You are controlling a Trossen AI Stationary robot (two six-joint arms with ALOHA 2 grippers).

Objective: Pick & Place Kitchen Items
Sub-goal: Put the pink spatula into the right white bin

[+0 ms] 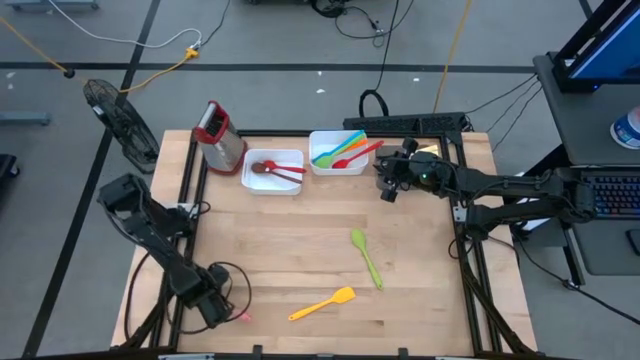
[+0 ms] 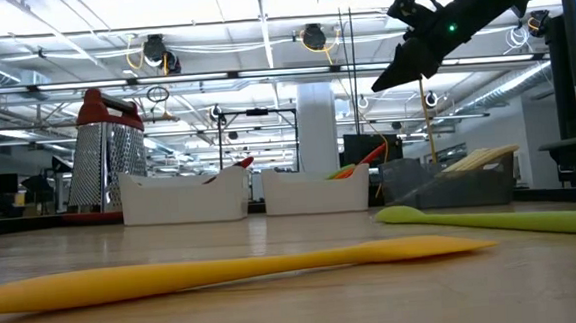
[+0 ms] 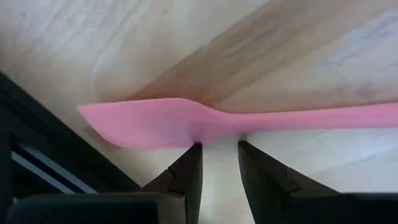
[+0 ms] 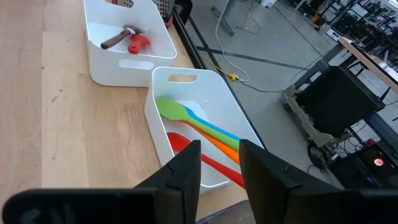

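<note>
Your pale wood-grain table (image 1: 300, 250) sits in a bright workshop under ceiling pipes. Left gripper (image 3: 219, 149) hangs low at the near-left corner, fingers slightly apart just off a smooth pink spatula (image 3: 186, 122) (nothing clamped). Right gripper (image 4: 219, 148), also slightly parted and empty, hovers beside the glossy white bin (image 4: 186, 78) of coloured utensils (image 4: 199, 127).

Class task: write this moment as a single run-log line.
left gripper: over pink spatula, jaws apart | right gripper: beside right tray, empty | table: green spatula, yellow spatula
</note>
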